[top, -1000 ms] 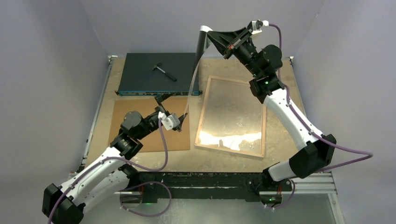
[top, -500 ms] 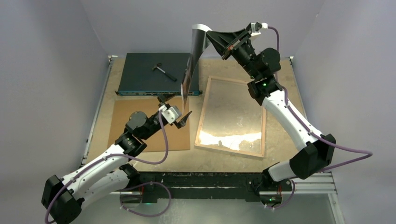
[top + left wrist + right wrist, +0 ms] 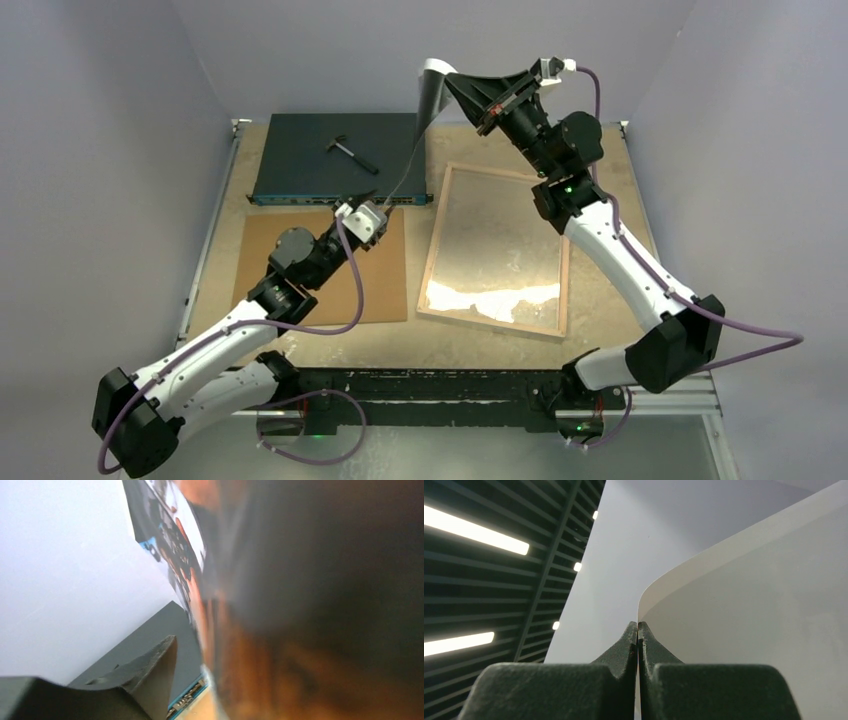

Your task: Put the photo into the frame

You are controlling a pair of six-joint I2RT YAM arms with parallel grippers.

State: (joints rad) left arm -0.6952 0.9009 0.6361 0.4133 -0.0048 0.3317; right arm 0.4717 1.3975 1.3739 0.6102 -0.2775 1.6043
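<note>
Right hand (image 3: pixel 455 82) is up high over the back edge of the tabletop (image 3: pixel 400 340), clenched on the top edge of the photo (image 3: pixel 430 95). Its wrist cam shows both fingers pressed together with the pale sheet pinched between them. The print hangs down from there in a curve, pretty much edge-on from the top cam, so you mostly get a thin strip running toward the left hand (image 3: pixel 366 203).

That left hand sits right at the photo's bottom edge, just in front of the box (image 3: pixel 300 150). In its own cam the reddish-orange and dark printed side fills the shot, super close and blurry, with one finger (image 3: pixel 150 675) showing at lower left. Honestly can't tell if this hand has actually clamped onto the print or is just around it, since the other side is a dark blur.

So the photo is up in the air between the two hands, not in the frame (image 3: pixel 490 323). The frame lies flat on the right half of the tabletop, wood rim up, with glare on the glass near its front rail. A brown board (image 3: pixel 385 280) lies flat to its left, under the left arm. The box is along the back-left edge with a small tool (image 3: pixel 350 152) on top.
</note>
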